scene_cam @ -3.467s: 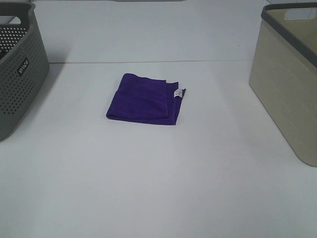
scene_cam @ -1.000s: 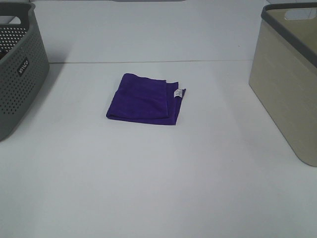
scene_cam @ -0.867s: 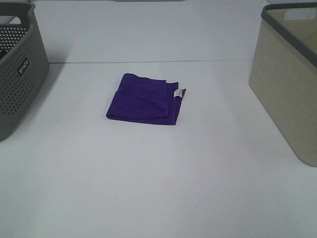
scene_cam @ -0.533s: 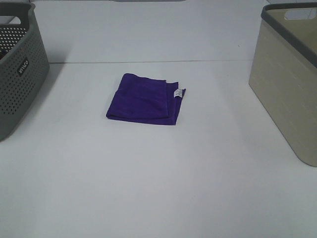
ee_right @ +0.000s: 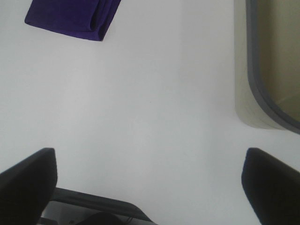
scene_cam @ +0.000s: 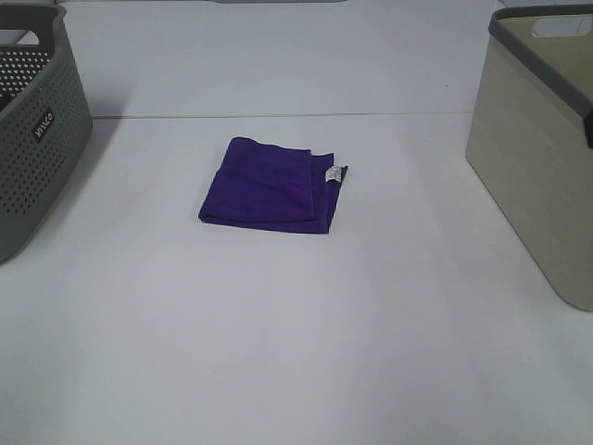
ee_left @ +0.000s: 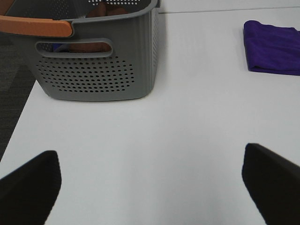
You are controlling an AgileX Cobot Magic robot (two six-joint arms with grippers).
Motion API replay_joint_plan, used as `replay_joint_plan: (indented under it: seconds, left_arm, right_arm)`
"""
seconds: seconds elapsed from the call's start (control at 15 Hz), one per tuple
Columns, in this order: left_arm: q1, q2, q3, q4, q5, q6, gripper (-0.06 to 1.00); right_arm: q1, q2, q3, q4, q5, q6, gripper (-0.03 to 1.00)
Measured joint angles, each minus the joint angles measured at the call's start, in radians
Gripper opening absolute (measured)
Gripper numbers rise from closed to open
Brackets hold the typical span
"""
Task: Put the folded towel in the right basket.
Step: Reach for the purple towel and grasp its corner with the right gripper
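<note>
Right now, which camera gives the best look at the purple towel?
The exterior high view: the whole purple towel lies folded on the table, white tag showing. The left wrist view cuts the towel off at the picture's edge; the right wrist view cuts it off too, though its folded layers show there.

Plain black, blunt pincer fingers (ee_left: 29, 186)

The towel (scene_cam: 269, 185) is deep purple with a small white label (scene_cam: 332, 173). The left basket (scene_cam: 42, 158) is grey, dotted with rows of small holes, with an orange handle (ee_left: 35, 26). The right basket (scene_cam: 533, 176) is beige with a dark grey rim (scene_cam: 537, 46). The table (scene_cam: 296, 324) is white.
</note>
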Motion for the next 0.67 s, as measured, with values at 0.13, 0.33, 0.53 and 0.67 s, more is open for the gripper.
replay_joint_plan:
  seconds: [0.13, 0.33, 0.53, 0.67]
  left_arm:
    - [0.0, 0.0, 0.0, 0.0, 0.0, 0.0, 0.99]
    - [0.0, 0.0, 0.0, 0.0, 0.0, 0.0, 0.99]
    - [0.0, 0.0, 0.0, 0.0, 0.0, 0.0, 0.99]
    - [0.0, 0.0, 0.0, 0.0, 0.0, 0.0, 0.99]
  right_arm:
    - [0.0, 0.149, -0.049, 0.041, -0.02, -0.003, 0.98]
    - [0.002, 0.423, -0.224, 0.187, -0.07, -0.036, 0.98]
    - [0.084, 0.707, -0.481, 0.222, -0.091, -0.048, 0.98]
    - [0.136, 0.852, -0.612, 0.231, -0.097, -0.042, 0.97]
